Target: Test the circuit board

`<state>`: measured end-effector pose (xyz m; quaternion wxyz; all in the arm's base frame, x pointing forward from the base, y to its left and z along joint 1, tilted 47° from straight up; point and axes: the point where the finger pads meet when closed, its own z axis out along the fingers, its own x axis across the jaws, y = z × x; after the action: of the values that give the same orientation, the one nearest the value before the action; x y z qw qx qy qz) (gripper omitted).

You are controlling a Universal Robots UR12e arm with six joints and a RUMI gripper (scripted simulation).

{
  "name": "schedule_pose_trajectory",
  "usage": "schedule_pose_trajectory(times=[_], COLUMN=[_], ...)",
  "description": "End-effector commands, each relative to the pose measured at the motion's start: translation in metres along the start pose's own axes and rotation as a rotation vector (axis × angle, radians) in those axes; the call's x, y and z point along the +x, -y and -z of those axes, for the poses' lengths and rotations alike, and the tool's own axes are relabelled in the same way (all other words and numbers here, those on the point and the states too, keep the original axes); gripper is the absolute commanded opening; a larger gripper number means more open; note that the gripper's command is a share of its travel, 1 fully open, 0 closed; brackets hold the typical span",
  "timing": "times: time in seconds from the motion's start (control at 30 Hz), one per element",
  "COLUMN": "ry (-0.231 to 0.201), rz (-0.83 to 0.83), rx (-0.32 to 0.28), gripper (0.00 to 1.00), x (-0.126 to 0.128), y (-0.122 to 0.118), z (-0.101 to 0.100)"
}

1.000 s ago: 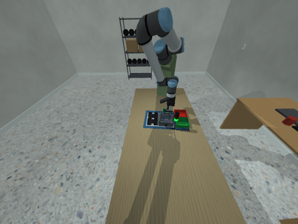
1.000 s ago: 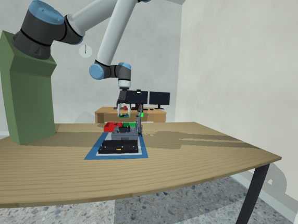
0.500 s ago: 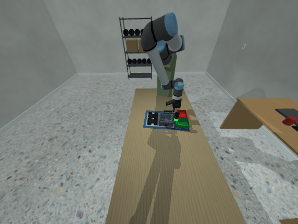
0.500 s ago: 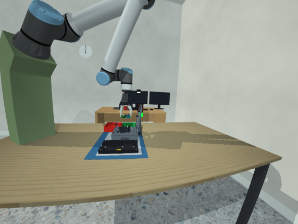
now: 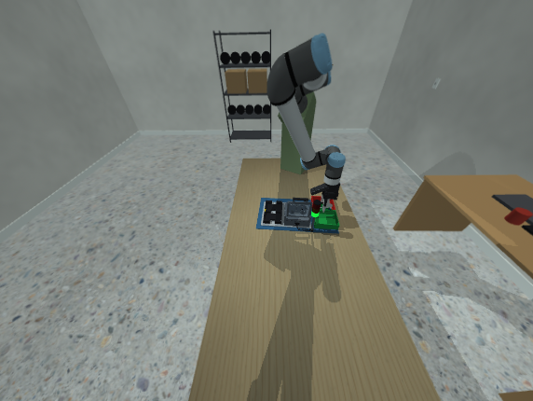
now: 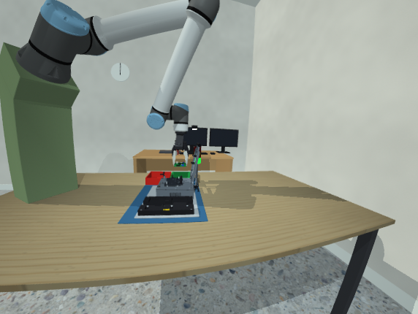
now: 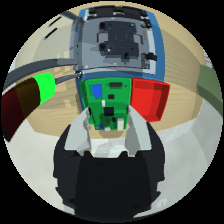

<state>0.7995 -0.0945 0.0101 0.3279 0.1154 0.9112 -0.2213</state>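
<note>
My gripper (image 7: 108,106) (image 6: 180,160) (image 5: 329,205) is shut on the green circuit board (image 7: 107,102) (image 6: 179,163) and holds it component side up, a short way above the green bin (image 6: 180,175) (image 5: 326,223). The red bin (image 7: 150,97) (image 6: 155,178) stands right beside the green one. The grey tester (image 7: 117,40) (image 6: 175,188) (image 5: 295,212) is empty, with its lid (image 6: 195,169) standing open. The signal light (image 7: 46,85) (image 6: 199,161) (image 5: 315,214) glows green. The black tray (image 6: 166,206) (image 5: 272,214) lies on the blue mat (image 6: 128,217).
The arm's green pedestal (image 6: 36,120) (image 5: 291,149) stands at the table's back end. A desk with monitors (image 6: 219,139) stands behind the table. A shelf rack (image 5: 244,84) is by the far wall, and another table (image 5: 466,200) stands to the right.
</note>
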Motion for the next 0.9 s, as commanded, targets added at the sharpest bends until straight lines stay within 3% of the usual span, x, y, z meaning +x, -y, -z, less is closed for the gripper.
schedule_pose_trajectory(times=[0.0, 0.3, 0.87], ry=[0.0, 0.0, 0.0], rz=[-0.01, -0.01, -0.011], rx=[0.01, 0.01, 0.011], gripper=[0.39, 0.39, 0.39], x=[-0.008, -0.013, -0.013], y=[-0.014, -0.033, -0.031], z=[-0.008, -0.014, -0.013])
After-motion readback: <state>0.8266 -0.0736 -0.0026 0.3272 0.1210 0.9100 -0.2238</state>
